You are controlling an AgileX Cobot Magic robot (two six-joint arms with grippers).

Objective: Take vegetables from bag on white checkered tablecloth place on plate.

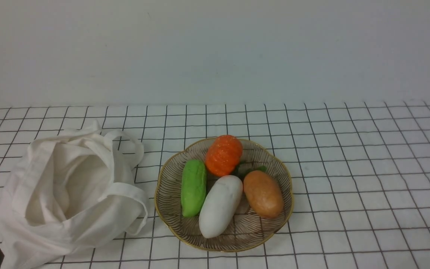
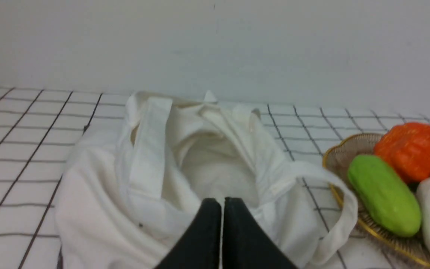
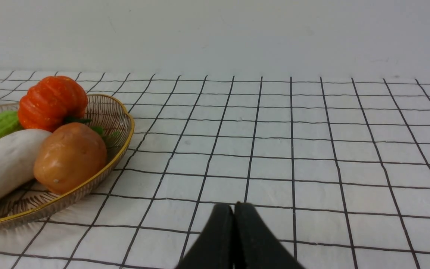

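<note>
Left gripper closed, pumpkin — orange — on plate

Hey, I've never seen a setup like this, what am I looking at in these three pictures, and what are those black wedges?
This is a two-armed robot. The wide picture comes from a camera between its arms, looking forward. The other two come from cameras on its wrists; the black wedges are its left claw and right claw, both shut, holding nothing. On the white checkered tablecloth lie a soft cloth bag, mouth open, and a gold-rimmed plate. The plate holds an orange pumpkin, a green cucumber, a long white vegetable and a brown potato.
</note>
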